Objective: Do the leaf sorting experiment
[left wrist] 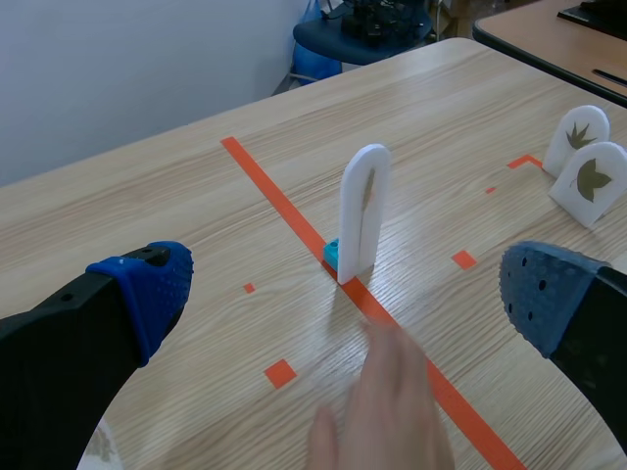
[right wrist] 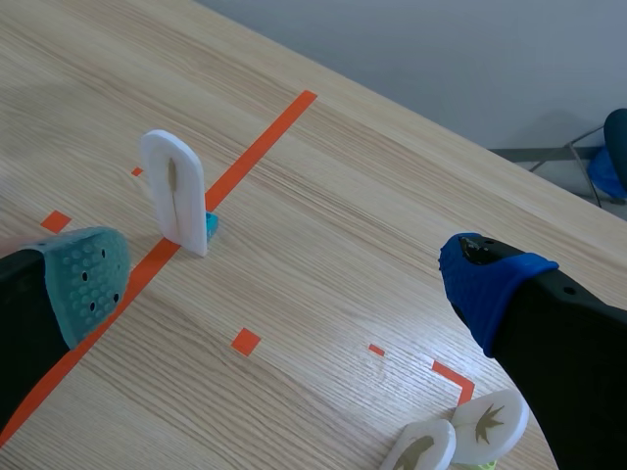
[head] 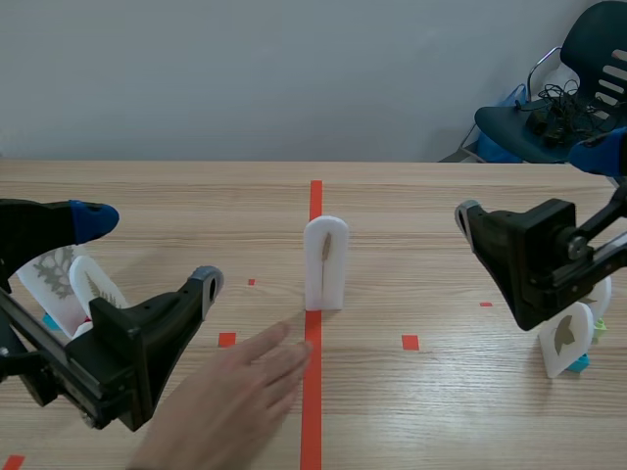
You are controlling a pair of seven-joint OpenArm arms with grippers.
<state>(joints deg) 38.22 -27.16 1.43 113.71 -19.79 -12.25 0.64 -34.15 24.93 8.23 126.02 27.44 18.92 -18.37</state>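
Leaf card stands upright on the tape line, midway between the tabletop's left and right edges. A person's hand sits near it on the near-edge side, fingers stretched out flat, holding nothing. Left gripper and right gripper both gape wide and empty, with side cards by the left edge and more cards by the right.

White card — slim brown leaf print; blue base; pale wood-grain table.
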